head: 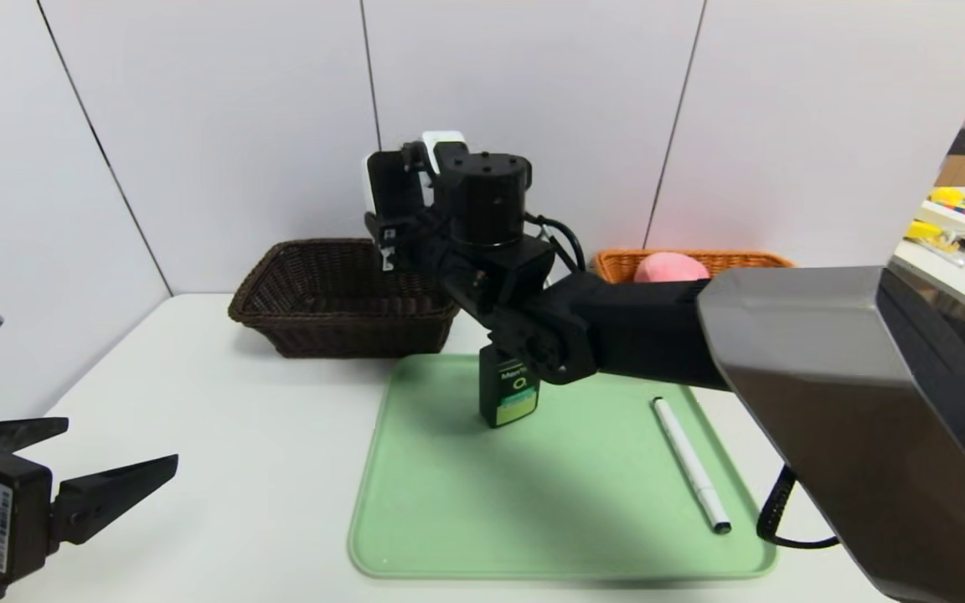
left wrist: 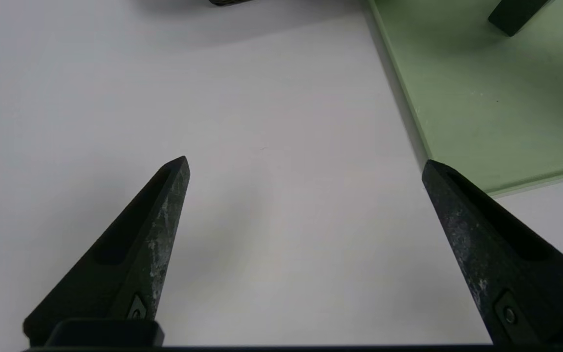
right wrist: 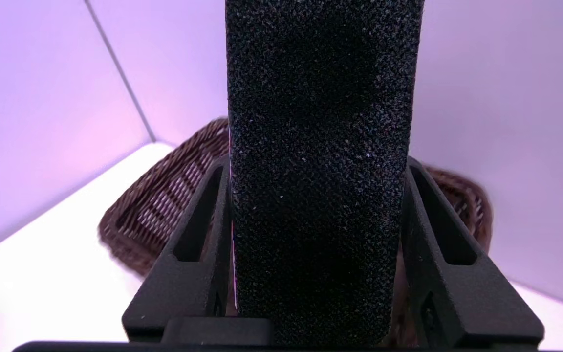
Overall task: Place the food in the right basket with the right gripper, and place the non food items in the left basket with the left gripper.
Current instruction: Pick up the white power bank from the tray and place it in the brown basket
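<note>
While poised over the dark basket for release, pinching eraser in right claw; left claw spread, parked beside tray.

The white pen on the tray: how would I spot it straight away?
Find the pale green tray in the middle of the white table. The pen lies flat near its right edge, slim and white with a dark tip, unlike the upright black bottle nearby.
</note>
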